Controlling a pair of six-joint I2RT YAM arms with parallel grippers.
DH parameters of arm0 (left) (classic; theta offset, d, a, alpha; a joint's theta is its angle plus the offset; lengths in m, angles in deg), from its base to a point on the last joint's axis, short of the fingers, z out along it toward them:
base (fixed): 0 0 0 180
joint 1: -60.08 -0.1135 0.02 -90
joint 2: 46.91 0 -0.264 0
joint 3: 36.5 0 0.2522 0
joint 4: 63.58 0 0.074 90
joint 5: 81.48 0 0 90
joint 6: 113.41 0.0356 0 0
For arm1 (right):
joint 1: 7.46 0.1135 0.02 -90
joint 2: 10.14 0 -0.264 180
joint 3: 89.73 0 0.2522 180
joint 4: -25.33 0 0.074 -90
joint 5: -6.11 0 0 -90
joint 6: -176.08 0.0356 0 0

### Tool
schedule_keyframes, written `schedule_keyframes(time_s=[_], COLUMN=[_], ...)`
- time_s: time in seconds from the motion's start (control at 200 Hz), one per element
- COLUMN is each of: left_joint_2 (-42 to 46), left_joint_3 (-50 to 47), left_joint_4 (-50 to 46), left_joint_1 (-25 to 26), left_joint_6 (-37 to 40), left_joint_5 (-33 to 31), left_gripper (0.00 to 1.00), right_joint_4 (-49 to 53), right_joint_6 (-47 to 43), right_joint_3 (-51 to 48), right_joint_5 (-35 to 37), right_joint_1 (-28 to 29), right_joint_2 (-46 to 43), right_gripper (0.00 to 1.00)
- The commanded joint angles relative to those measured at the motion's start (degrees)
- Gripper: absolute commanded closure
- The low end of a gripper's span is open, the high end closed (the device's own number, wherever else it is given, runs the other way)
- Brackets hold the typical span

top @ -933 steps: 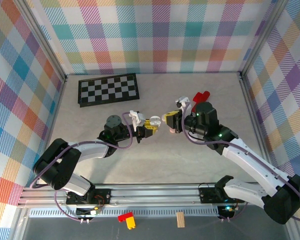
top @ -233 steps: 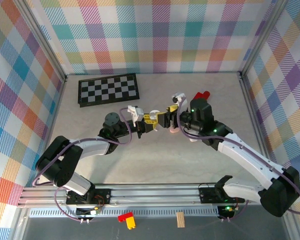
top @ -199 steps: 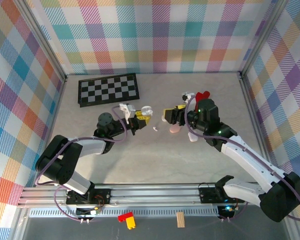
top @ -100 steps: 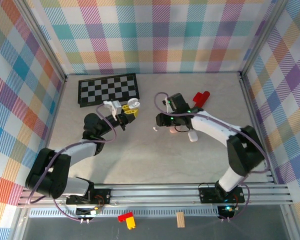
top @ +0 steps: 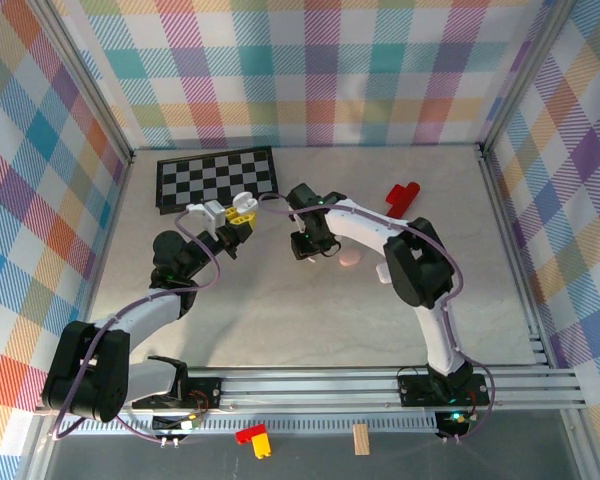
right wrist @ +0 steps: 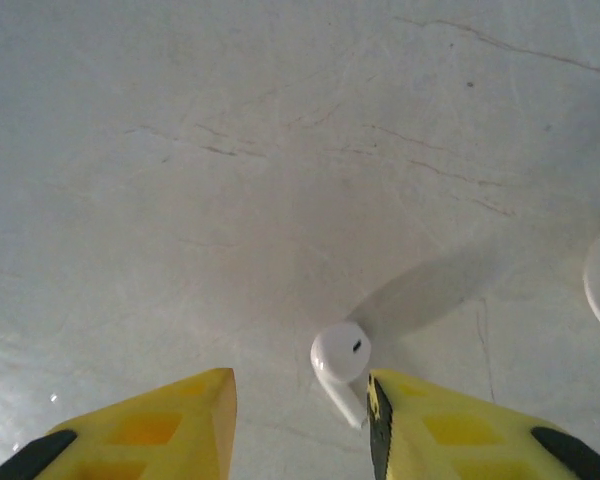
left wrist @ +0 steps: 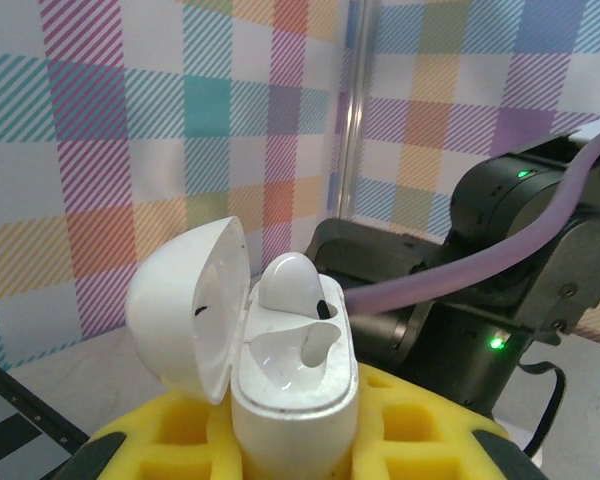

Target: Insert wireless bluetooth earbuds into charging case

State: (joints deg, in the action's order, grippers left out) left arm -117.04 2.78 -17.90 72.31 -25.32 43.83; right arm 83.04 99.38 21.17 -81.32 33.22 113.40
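My left gripper [left wrist: 295, 412] is shut on a white charging case [left wrist: 292, 385], held upright with its lid [left wrist: 185, 300] swung open to the left. One white earbud [left wrist: 285, 278] sits in the far socket and the near socket [left wrist: 300, 350] is empty. From above, the left gripper [top: 235, 215] and case [top: 243, 203] hang just below the chessboard. My right gripper [top: 305, 246] points down at the table. A loose earbud [right wrist: 342, 356] lies on the table between the yellow fingers, against the right finger [right wrist: 430, 420]. The jaws of the right gripper [right wrist: 300, 392] stand apart.
A chessboard [top: 217, 178] lies at the back left and a red block [top: 402, 194] at the back right. A pink case [top: 350, 257] and a white one [top: 383, 270] lie right of my right gripper. The right arm [left wrist: 500, 260] stands close behind the held case.
My right gripper has swung left and come down over the loose earbud, its jaws narrowing. My left gripper has drawn back left toward the chessboard, case still held.
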Motion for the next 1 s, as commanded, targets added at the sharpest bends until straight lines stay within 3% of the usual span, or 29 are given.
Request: schedule_keyframes(time_s=[0.0,0.275,0.47,0.71,0.995], left_joint_2=[1.01,0.43,0.26,-3.87,-6.46], left_joint_3=[-0.45,-0.38,-0.03,-2.29,-1.82], left_joint_4=[1.12,0.87,0.84,8.67,9.56], left_joint_1=[-0.87,-0.89,-0.89,-0.21,0.82], left_joint_6=[-0.15,-0.15,-0.14,0.94,2.01], left_joint_5=[0.27,1.94,3.70,3.94,4.33], left_gripper=[1.00,1.00,1.00,0.99,0.99], right_joint_4=[4.60,5.75,5.51,-0.63,-6.12], right_joint_6=[-1.26,-0.30,2.44,7.97,17.46], right_joint_3=[3.49,5.40,2.86,-10.08,-29.72], right_joint_5=[-0.42,1.62,3.45,2.53,4.11], right_joint_1=[-0.17,-0.17,-0.17,-0.18,0.59], right_joint_2=[2.72,5.65,3.16,-5.06,-19.53], right_gripper=[0.61,0.70,0.76,0.77,0.77])
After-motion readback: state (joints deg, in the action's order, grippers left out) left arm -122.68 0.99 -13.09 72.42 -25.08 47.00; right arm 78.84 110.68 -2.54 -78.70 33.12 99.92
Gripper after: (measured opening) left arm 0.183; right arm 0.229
